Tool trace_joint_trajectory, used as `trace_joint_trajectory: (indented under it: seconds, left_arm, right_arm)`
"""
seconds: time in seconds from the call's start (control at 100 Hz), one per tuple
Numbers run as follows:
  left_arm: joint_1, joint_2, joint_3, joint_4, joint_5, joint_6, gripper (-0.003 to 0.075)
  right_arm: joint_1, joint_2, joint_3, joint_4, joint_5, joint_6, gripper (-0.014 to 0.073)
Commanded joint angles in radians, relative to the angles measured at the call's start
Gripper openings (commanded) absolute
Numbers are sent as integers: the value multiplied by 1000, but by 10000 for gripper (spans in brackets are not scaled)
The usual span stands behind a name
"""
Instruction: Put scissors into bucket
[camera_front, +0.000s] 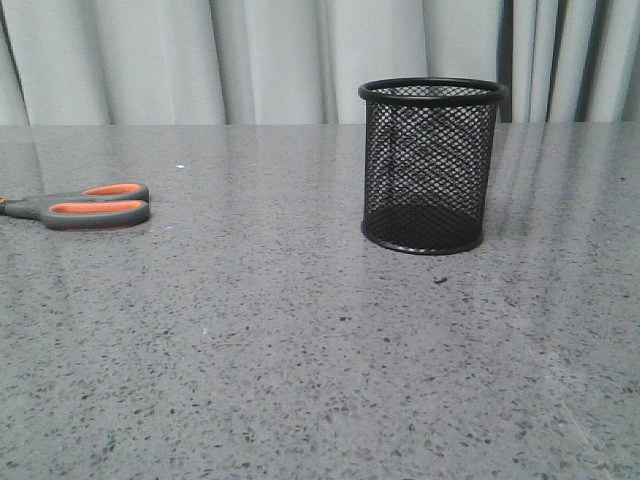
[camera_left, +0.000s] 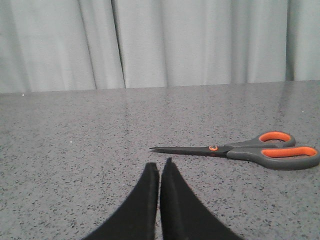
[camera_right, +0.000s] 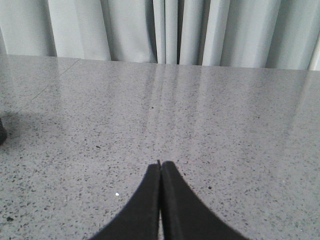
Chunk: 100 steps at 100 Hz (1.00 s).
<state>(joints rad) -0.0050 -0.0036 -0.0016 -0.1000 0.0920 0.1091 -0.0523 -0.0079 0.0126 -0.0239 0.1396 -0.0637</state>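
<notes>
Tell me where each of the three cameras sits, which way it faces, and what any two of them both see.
Front view: low over the grey table, facing the curtain; shows bucket and scissors, no robot parts.
Left wrist view: on the left arm, looking past the shut left hand at the scissors.
Right wrist view: on the right arm, past the shut right hand over table.
Shared: front and left wrist views both show the scissors.

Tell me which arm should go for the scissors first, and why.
Left, probably. The scissors lie flat just ahead of the left claw, while the right claw faces only bare table. In the front view they lie far left, apart from the bucket.
</notes>
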Motion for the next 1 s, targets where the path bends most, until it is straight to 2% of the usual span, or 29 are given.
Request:
trace_joint_trajectory:
  seconds: [0.0,0.26,0.36,0.62,0.77,0.99]
  left_arm:
    - [-5,-26,19,-18,-72,-4,-20]
    - [-5,-26,19,-152,-72,-4,-20]
    - [-5,-26,19,-255,-72,-4,-20]
    - [-5,-26,12,-554,-72,-4,-21]
    - [-5,-26,-34,-591,-47,1,-20]
    - [-5,44,-201,-465,132,10,-21]
  right_arm:
    - [-3,-20,25,24,-95,-1,-58]
    - [-3,-20,25,174,-140,-1,-58]
    - [-3,-20,25,243,-155,-1,-58]
    - [-3,-20,21,569,-211,-1,-58]
    - [-3,-20,-23,581,-140,-1,-57]
    - [-3,80,-167,517,52,-3,-57]
